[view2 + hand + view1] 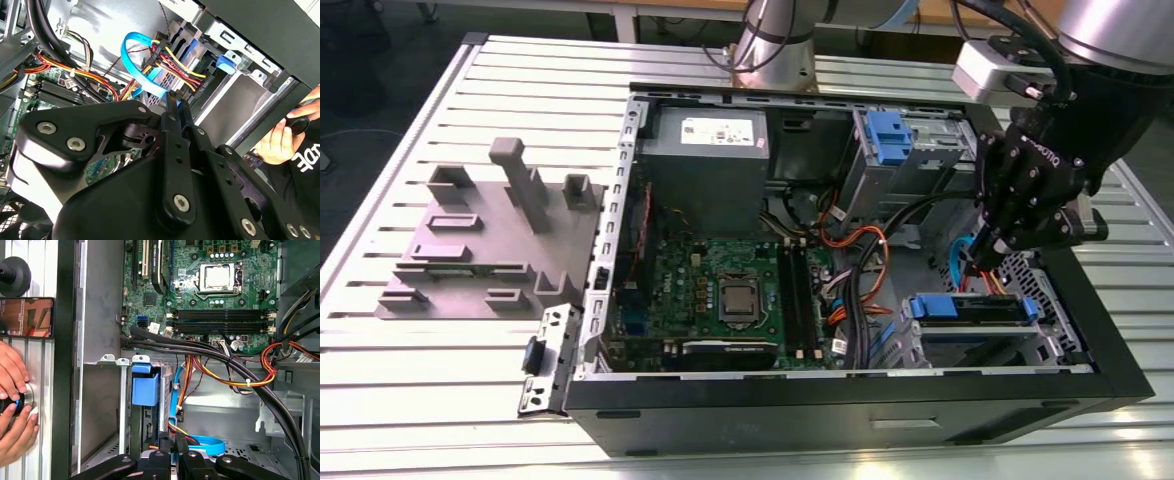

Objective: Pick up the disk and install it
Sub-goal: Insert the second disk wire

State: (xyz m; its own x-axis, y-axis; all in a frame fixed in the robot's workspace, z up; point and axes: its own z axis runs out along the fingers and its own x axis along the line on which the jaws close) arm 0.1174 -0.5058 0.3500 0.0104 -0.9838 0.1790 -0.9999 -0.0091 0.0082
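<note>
The disk, blue-railed, sits in the drive bay at the front corner of the open computer case on the bench. The gripper hangs just above it among the cables, jaws closed on a cable. In the first wrist view a person's hand rests on a knob outside the case. Installation looks largely done.
</note>
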